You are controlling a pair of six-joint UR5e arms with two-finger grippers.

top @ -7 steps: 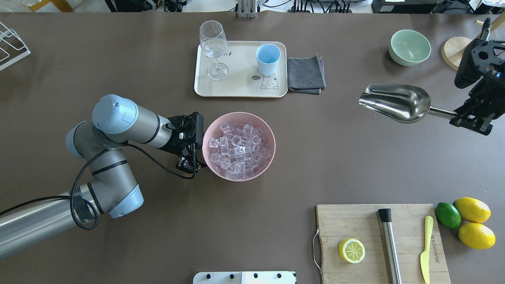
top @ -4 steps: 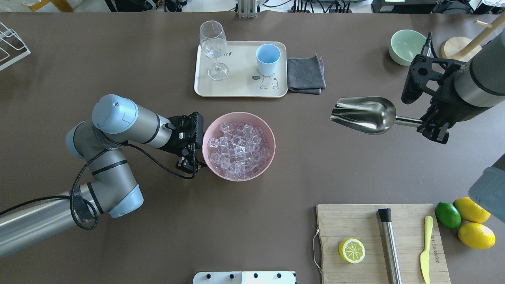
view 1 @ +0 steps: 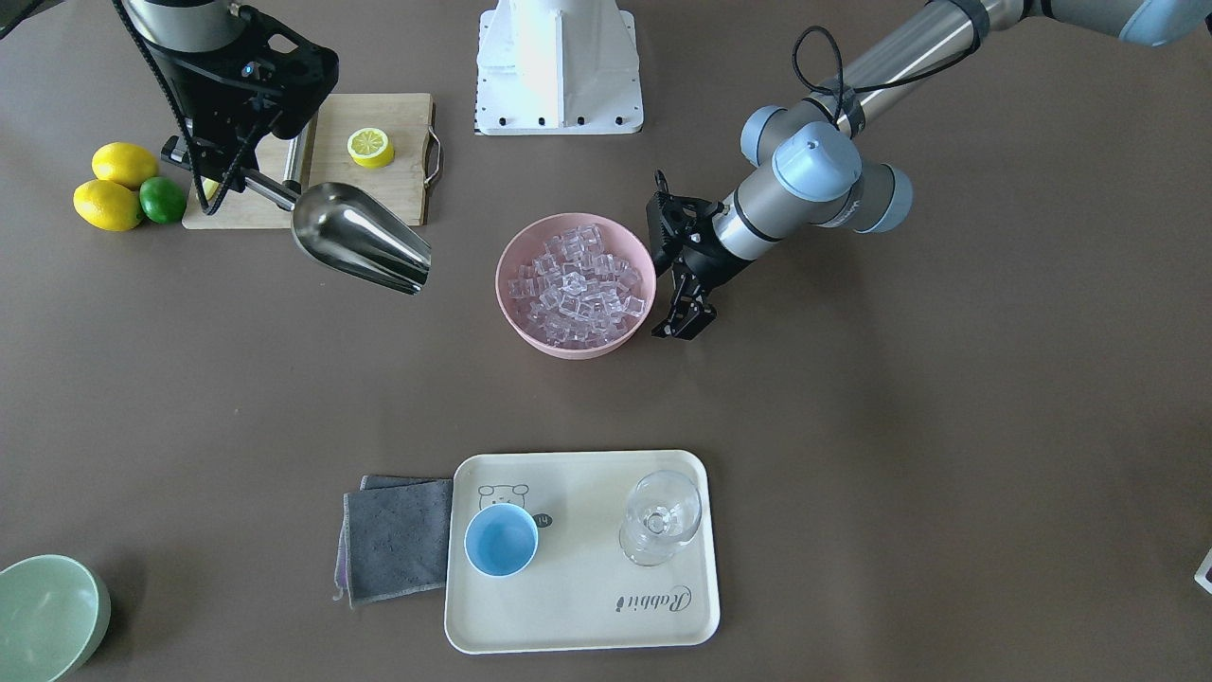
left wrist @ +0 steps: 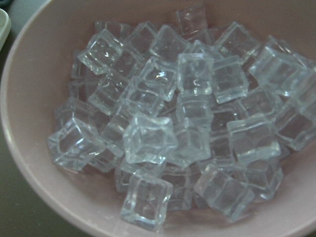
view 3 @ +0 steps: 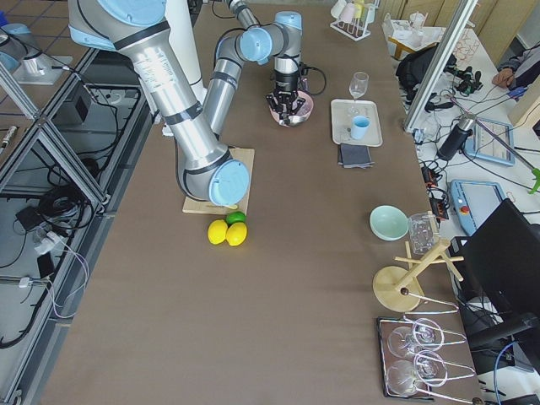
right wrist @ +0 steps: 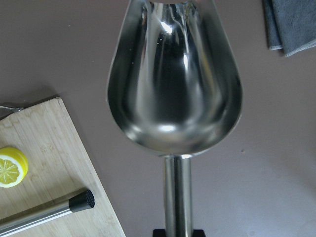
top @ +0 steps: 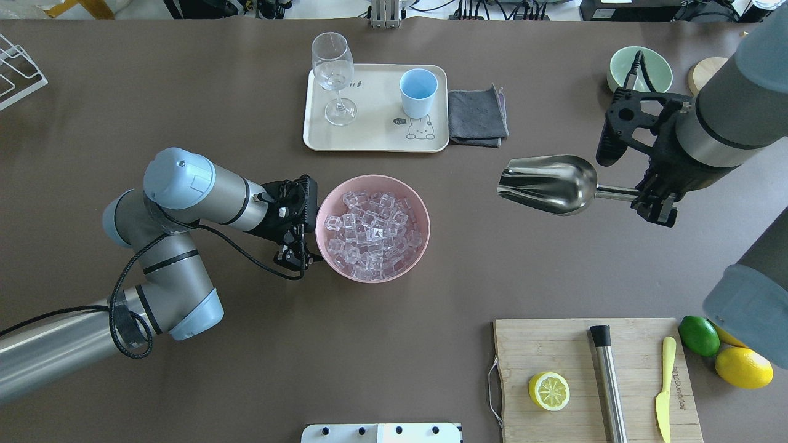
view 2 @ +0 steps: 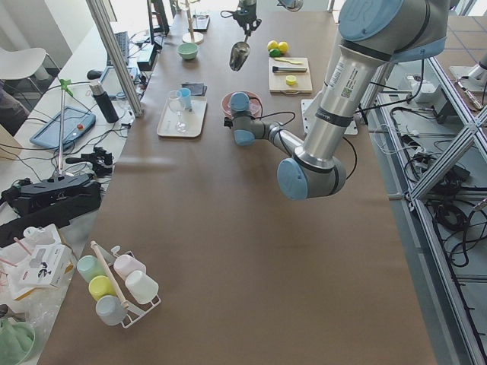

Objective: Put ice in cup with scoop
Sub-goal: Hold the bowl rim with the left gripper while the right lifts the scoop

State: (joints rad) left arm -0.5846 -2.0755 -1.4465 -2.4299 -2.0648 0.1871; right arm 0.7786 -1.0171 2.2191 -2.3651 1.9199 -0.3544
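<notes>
The ice [top: 372,229] lay heaped in a pink bowl [top: 423,212] near the middle of the table [top: 203,86], every cube in the bowl and none outside it as far as the views showed. The left wrist view looked straight into that pile.

Taking the overhead view as the clock face and the bowl as its centre, the scoop [top: 548,183] hung at about 3 o'clock, in the air and well apart from the bowl, its open mouth turned toward the bowl. Its trough was bare in the right wrist view: shiny steel, no cube in it. The right gripper [top: 651,203] had its jaws clamped on the far end of the scoop's straight handle.

The cup [top: 418,92] stood upright at about 1 o'clock, on a cream tray [top: 375,132], beside a stemmed glass [top: 333,74] and with a grey cloth [top: 477,115] just off the tray's edge. Seen from the front, its blue inside looked empty.

The left gripper [top: 297,255] sat at about 9 o'clock, close against the bowl's outer wall; whether its jaws were apart or pinching the rim I cannot tell.

By my judgement the task was at an early stage: the scoop was in hand, but no ice had been dug out yet. Reaching the bowl, filling the trough, carrying it to the cup and tipping it in all remained.
</notes>
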